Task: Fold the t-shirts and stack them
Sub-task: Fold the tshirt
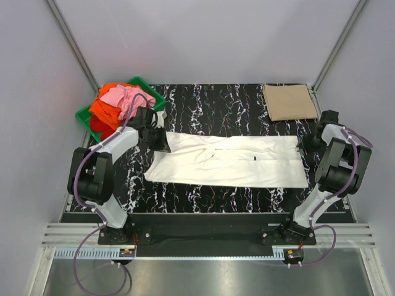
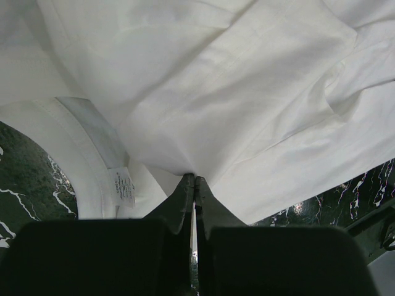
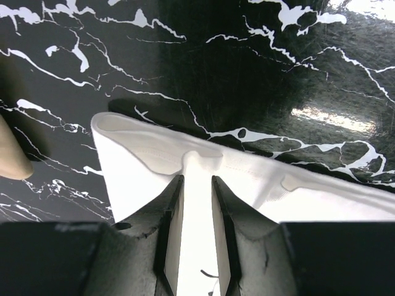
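Observation:
A white t-shirt point(image 1: 228, 161) lies spread lengthwise across the dark marbled table. My left gripper point(image 1: 162, 140) is shut on its left end, and in the left wrist view the fingertips pinch a fold of the white cloth point(image 2: 247, 92) at the gripper point(image 2: 195, 179). My right gripper point(image 1: 305, 145) is at the shirt's right end. In the right wrist view its jaws point(image 3: 197, 177) stand slightly apart over the hem point(image 3: 154, 179), with a small pucker between the tips. A folded tan t-shirt point(image 1: 289, 102) lies at the back right. Pink point(image 1: 123, 97), orange point(image 1: 105, 108) and red point(image 1: 99, 126) tees are piled at the back left.
The green crate point(image 1: 154, 92) holds the coloured pile at the back left corner. A care label point(image 2: 123, 185) shows inside the white shirt's neck. The tan shirt's edge point(image 3: 9, 154) shows at the left of the right wrist view. Grey walls enclose the table.

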{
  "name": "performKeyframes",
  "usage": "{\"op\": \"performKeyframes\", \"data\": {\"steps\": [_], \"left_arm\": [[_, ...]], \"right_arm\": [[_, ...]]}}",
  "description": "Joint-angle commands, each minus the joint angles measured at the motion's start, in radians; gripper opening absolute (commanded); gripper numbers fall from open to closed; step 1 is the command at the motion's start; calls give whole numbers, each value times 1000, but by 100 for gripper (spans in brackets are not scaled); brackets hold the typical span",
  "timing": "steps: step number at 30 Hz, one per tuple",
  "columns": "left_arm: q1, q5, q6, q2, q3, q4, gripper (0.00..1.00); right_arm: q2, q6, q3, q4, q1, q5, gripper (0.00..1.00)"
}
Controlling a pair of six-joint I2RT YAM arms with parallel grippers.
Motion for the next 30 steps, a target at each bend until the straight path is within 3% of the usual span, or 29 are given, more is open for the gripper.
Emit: {"op": "performKeyframes", "data": {"steps": [1, 30], "left_arm": [[-3, 22, -5, -17, 31, 7, 0], [-6, 23, -4, -25, 33, 7, 0]], "right_arm": [[-53, 23, 25, -7, 7, 35, 31], [66, 9, 21, 28, 7, 75, 30]]}}
